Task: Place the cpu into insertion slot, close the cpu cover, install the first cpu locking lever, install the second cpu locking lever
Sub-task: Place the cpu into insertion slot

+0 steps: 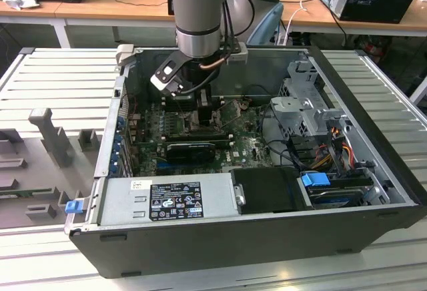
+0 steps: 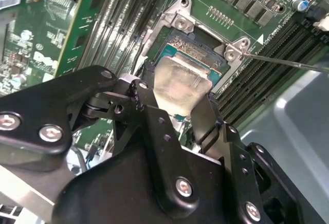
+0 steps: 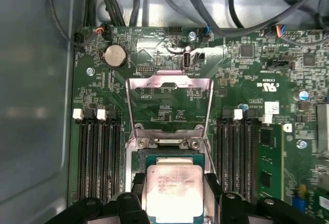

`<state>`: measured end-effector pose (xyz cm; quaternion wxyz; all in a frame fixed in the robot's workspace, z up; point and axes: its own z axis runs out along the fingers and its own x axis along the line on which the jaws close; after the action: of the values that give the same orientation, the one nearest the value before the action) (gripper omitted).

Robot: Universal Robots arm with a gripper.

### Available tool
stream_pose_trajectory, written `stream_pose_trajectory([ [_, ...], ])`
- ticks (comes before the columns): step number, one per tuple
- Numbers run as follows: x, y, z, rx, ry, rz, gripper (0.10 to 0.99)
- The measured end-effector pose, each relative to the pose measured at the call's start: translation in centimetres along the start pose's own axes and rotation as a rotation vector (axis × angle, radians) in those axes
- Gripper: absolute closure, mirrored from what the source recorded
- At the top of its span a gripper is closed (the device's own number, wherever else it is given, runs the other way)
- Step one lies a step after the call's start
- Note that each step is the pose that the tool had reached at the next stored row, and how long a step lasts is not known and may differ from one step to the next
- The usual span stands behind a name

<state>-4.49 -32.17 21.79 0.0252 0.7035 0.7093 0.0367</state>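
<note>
Cpu: the small, flat, square cpu (image 3: 172, 188) with a pale silver face hangs over the insertion slot and covers the part of it nearest the tool. I cannot tell whether it touches the contacts.
Tool: the black two-fingered tool (image 3: 174, 196) pinches the cpu by two opposite edges, one finger against each side.
Insertion slot: the square black insertion slot (image 2: 195, 47) with a dark metal rim shows bare beyond the cpu's far edge.
Cpu cover: the silvery-grey hinged frame plate, the cpu cover (image 3: 195, 82), stands swung open on the side of the slot away from the tool.
Locking lever: a thin metal locking lever (image 2: 288, 62) juts out just beside one corner of the slot, unlatched.
Board: the green circuit board (image 3: 241, 80) surrounds the slot, with black memory slots (image 3: 97, 157) on both flanks.
Setting: in the exterior view the arm (image 1: 199, 11) reaches into the open dark computer case (image 1: 267, 237) at about eleven o'clock from the case's middle. The case rests on a grey ribbed surface (image 1: 60, 71).
Risk: in the second wrist view the cpu looks tilted. If it goes down skewed or off-corner, it would likely bend contacts or jam on the rim. The upright cover could also drop onto the fingers.
</note>
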Motion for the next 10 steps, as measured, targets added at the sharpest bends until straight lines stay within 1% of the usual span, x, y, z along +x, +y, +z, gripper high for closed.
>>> stream_pose_trajectory([
  [2,0.06,-0.09,0.37,0.0,-0.0002,0.001,0.557],
  [5,0.1,-0.22,0.55,0.0,-0.0009,0.01,0.557],
  [10,0.34,-0.24,0.97,0.0,-0.001,0.011,0.557],
])
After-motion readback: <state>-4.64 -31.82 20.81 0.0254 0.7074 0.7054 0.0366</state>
